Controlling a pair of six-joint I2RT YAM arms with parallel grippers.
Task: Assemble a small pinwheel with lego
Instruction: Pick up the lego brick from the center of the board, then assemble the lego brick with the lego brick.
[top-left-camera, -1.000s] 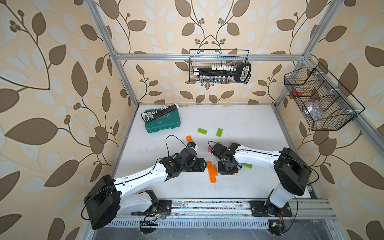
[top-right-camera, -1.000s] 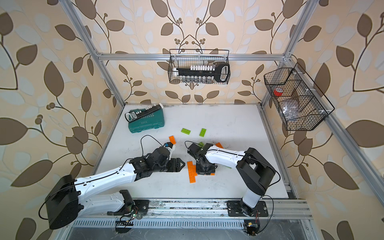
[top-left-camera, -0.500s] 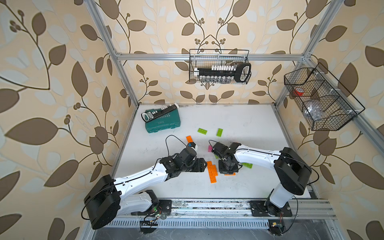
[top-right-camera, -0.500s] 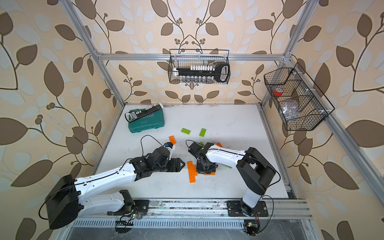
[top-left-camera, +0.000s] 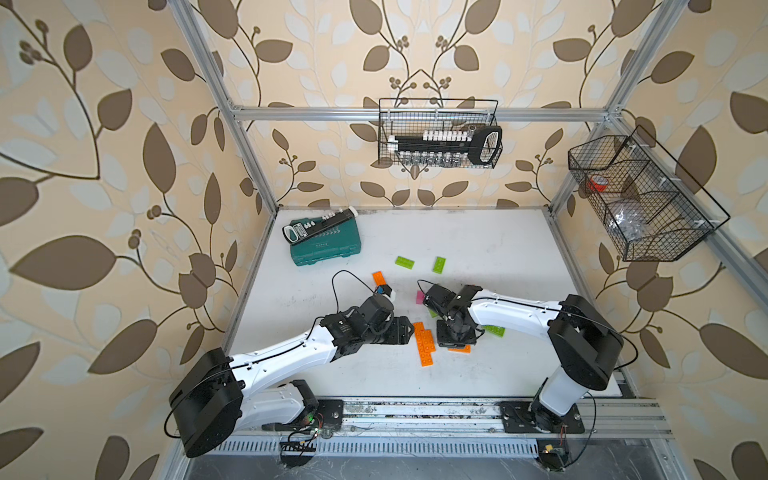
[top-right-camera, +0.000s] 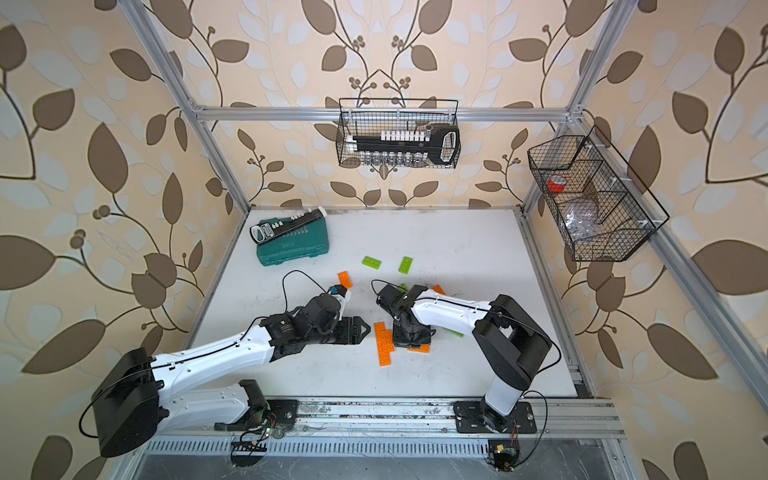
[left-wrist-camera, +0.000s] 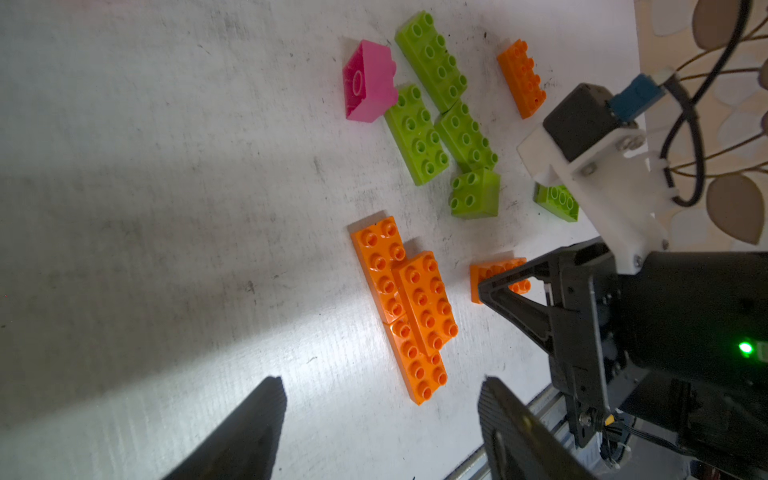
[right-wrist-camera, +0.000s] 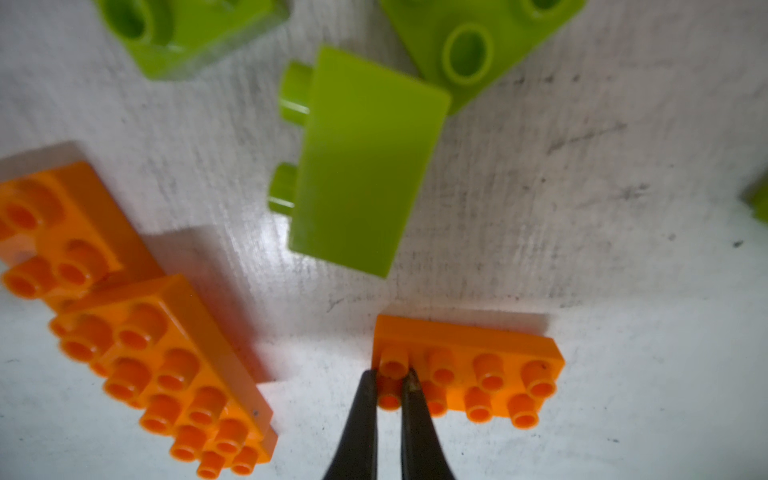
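- Three bright orange studded plastic bricks (left-wrist-camera: 409, 307) lay joined on the white bench (left-wrist-camera: 166, 187), two end to end with the third pressed across their seam
- Just beside them lay a loose flat orange rectangular brick (right-wrist-camera: 469, 370), studs up; the right claw (right-wrist-camera: 390, 380) was clenched on a stud at one end of it
- The left claw (left-wrist-camera: 382, 380) stood released and empty, near one end of the joined orange piece
- Lime green studded bricks (left-wrist-camera: 419, 133) and a small pink plastic brick (left-wrist-camera: 368, 81), tipped on its side, lay apart from both claws
- Picking up the loose orange brick seemed the step in hand; with so slim a hold, the next move would likely call for a slow straight lift, then lining up studs over the joined piece while the left claw steadied it
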